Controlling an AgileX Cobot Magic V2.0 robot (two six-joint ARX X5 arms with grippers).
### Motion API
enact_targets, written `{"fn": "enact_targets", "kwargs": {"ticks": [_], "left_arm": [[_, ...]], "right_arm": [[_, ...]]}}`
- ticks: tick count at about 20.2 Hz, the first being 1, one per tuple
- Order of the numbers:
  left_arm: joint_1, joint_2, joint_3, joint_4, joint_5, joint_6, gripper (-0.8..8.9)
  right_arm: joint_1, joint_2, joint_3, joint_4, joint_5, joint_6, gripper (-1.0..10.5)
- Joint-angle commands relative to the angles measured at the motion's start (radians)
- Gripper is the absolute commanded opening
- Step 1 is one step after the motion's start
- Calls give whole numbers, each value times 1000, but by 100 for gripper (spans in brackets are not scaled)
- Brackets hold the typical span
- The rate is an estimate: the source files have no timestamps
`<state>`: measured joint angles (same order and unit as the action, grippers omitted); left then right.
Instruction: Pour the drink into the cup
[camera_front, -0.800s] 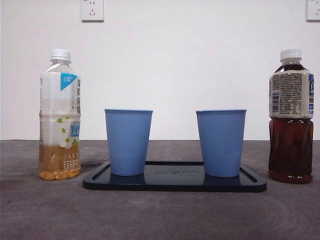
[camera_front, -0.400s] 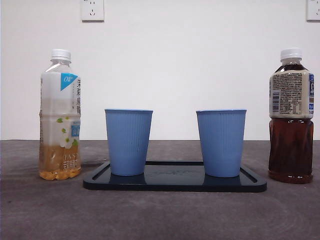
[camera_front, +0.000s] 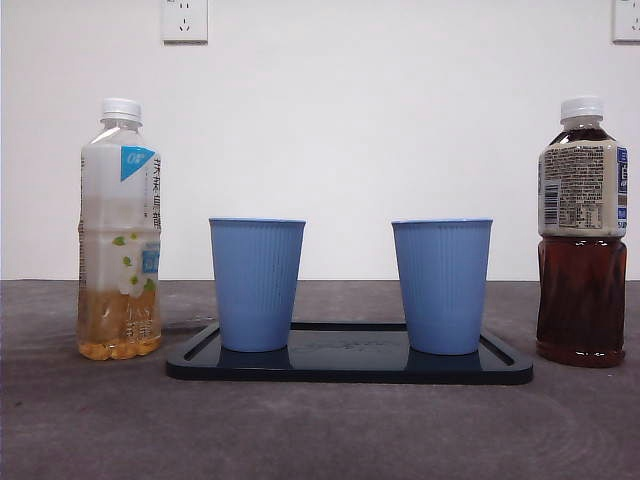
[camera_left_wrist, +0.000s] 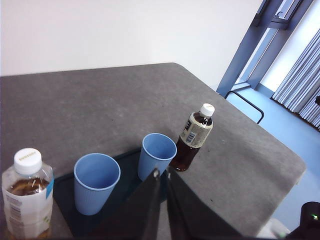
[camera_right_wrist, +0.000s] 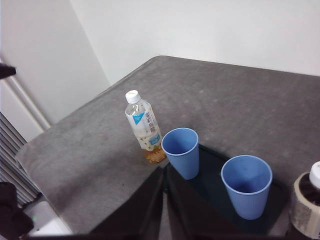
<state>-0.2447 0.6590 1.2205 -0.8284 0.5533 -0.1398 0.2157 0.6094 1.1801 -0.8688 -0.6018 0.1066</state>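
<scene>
Above the table | both black grippers, left (camera_left_wrist: 161, 172) and right (camera_right_wrist: 164, 170), are hovering with jaws nearly closed, empty | next, judging: be opening wide, gripping the capped dark-tea plastic bottle (camera_front: 583, 232) mid-body beside the ribbed blue paper cup (camera_front: 442, 285).

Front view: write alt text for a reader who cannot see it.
Two blue cups stand upright side by side on a dark tray on a grey table. A capped bottle of pale tea stands apart at the left, and a capped bottle of dark tea at the right. No pincer shows here.
</scene>
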Motion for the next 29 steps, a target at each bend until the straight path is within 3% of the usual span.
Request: {"fn": "enact_targets", "kwargs": {"ticks": [1,6,9,11,15,19,23,29], "left_arm": [[-4,0,16,13,7,27,116],[-4,1,16,13,7,27,470],[-4,1,16,13,7,26,559],[-4,1,16,13,7,26,566],[-5,1,16,13,7,23,562],[-5,1,16,13,6,24,562],[-5,1,16,13,3,27,562],[-5,1,16,13,0,28,562]], "right_arm": [[4,4,17,1,0,-36,36],[4,4,17,0,0,-35,318],[4,4,17,0,0,-28,495],[4,4,17,0,0,-26,549],[4,4,17,-10,12,2,550],[4,6,-14,-27,111,13,545],[4,-6,-127,10,171,26,536],[5,-34,-368,215,271,82,536]]}}
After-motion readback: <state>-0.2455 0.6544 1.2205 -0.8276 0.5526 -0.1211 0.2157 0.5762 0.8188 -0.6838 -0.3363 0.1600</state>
